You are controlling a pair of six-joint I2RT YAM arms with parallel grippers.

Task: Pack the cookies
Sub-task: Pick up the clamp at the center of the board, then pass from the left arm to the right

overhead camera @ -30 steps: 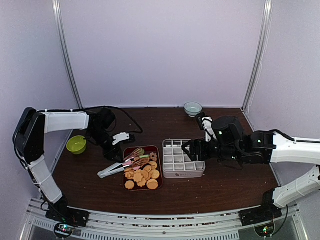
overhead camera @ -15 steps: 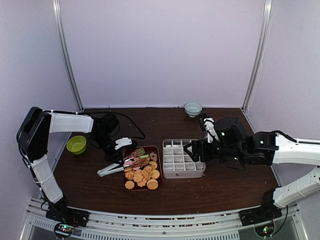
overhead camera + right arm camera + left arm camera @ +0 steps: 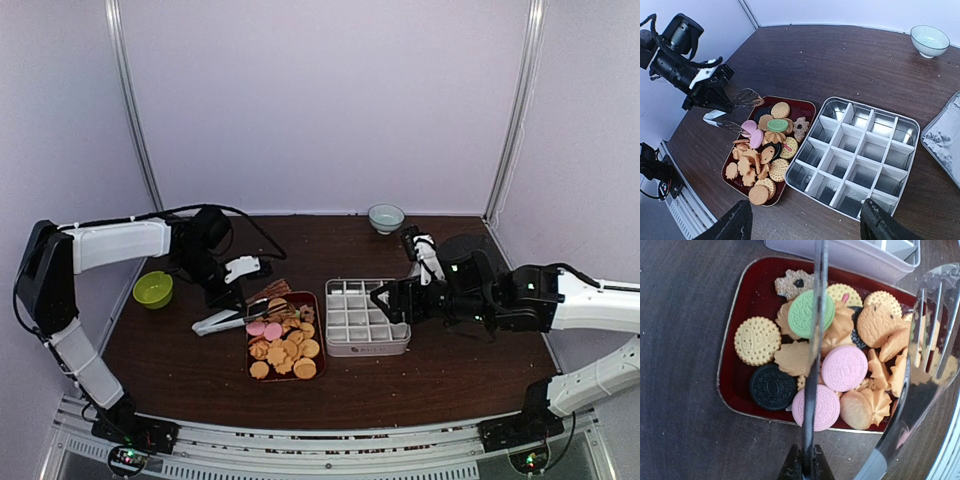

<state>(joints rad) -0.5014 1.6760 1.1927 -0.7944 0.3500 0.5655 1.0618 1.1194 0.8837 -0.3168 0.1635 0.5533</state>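
Note:
The cookies (image 3: pixel 285 345) lie heaped in a dark red tray (image 3: pixel 322 340): golden round and flower shapes, two pink, one green, some dark. They also show in the left wrist view (image 3: pixel 844 367) and the right wrist view (image 3: pixel 765 150). My left gripper (image 3: pixel 228 293) is shut on one arm of the metal tongs (image 3: pixel 816 315), which it holds over the tray's back left corner. The tongs are spread open and grip no cookie. My right gripper (image 3: pixel 387 300) is open and empty, hovering over the right side of the divided tin (image 3: pixel 365 345).
The tin (image 3: pixel 860 150), with its empty compartments, stands right of the tray (image 3: pixel 805 107). A white bowl (image 3: pixel 386 216) sits at the back. A green bowl (image 3: pixel 152 289) sits at the left. The tin's lid (image 3: pixel 942 135) lies right of the tin.
My left gripper came down on the tongs lying across the tray's left edge, shut on them and lifted them toward the back left. The pink cookies now show. The right arm shifted slightly.

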